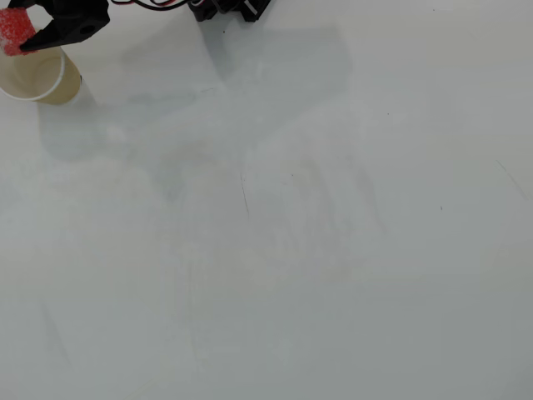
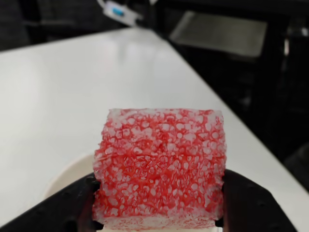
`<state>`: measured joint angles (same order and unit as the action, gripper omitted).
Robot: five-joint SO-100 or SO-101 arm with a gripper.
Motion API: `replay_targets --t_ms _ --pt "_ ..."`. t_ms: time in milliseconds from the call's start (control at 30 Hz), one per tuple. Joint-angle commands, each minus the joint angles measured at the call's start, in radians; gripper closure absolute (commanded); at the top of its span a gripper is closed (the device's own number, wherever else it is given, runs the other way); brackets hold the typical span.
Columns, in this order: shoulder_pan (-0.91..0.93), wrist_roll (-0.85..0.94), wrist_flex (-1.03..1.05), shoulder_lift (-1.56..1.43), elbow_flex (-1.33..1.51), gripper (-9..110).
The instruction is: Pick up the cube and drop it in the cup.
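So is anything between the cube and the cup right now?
Nothing shows between them. In the overhead view the cube, clamped in the jaws of the gripper, sits over the cup at its rim. The wrist view shows only the pale rim below.

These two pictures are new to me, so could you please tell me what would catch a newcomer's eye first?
The bright red, white-flecked cube fills the lower middle of the wrist view, clamped between the black fingers of the gripper. In the overhead view it sits in the top left corner, held over the far rim of the cream cup. The rest of the white table is bare apart from faint scuffs.
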<state>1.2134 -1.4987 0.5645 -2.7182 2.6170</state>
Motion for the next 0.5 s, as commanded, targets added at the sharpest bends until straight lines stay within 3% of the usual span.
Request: replay_targets --t_ms 0,467 --pt "0.014 -0.005 0.003 -0.014 -0.084 97" --pt "0.011 -0.005 0.002 0.038 -0.123 97"
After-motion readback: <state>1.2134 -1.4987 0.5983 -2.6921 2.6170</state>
